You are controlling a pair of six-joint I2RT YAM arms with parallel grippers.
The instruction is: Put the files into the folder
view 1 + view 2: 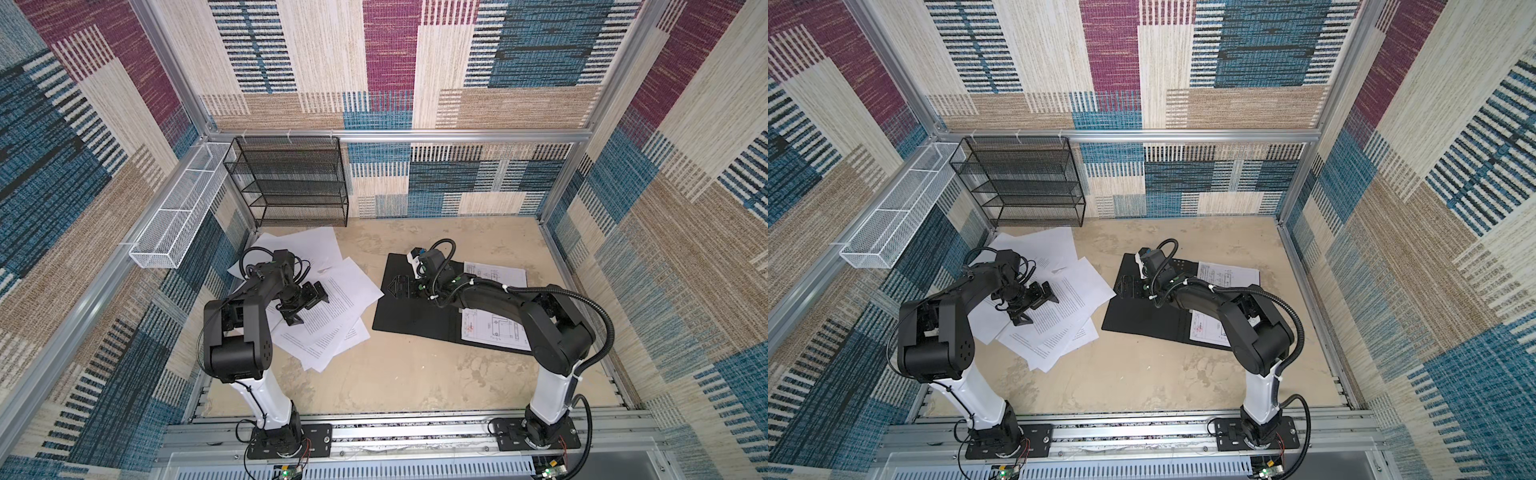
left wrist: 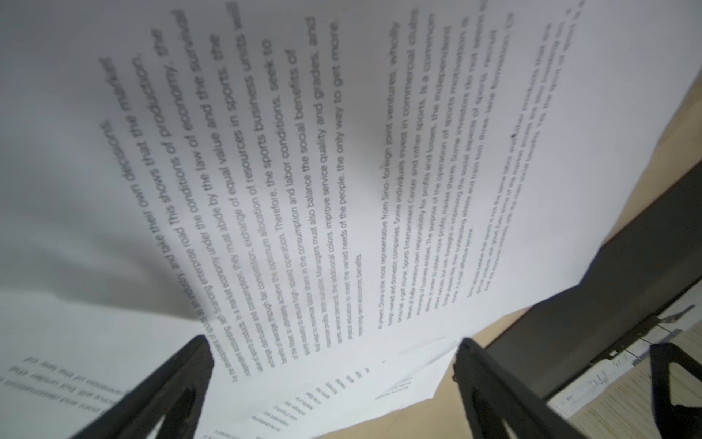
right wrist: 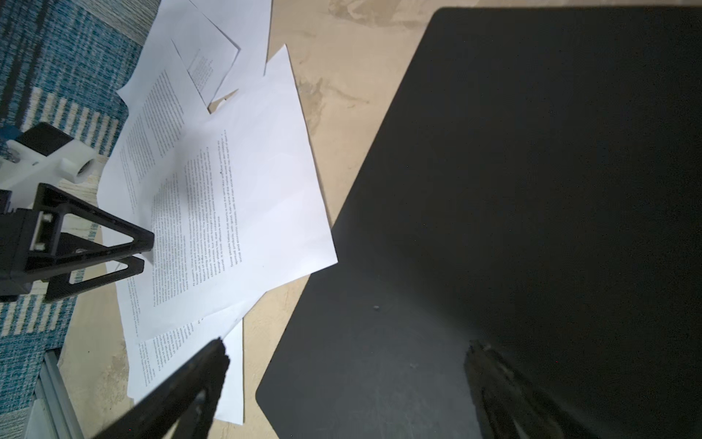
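Observation:
The files (image 1: 345, 291) (image 1: 1075, 291) are several white sheets, most with printed text, spread in a loose pile left of centre in both top views. My left gripper (image 1: 308, 304) (image 1: 1036, 305) hangs open just above the pile, with text pages (image 2: 304, 171) under its spread fingers (image 2: 334, 342). The folder (image 1: 407, 320) (image 1: 1142, 320) lies open with its black inside up, right of the pile. A sheet with a drawing (image 1: 494, 328) lies on its right half. My right gripper (image 1: 395, 287) (image 3: 347, 346) is open above the folder's left half (image 3: 532, 190), holding nothing.
A black wire-mesh rack (image 1: 291, 183) stands at the back left, and a white wire basket (image 1: 174, 216) hangs on the left wall. Part of the drawing sheet (image 1: 494, 272) shows behind my right arm. Aluminium rails (image 1: 395, 428) run along the front edge.

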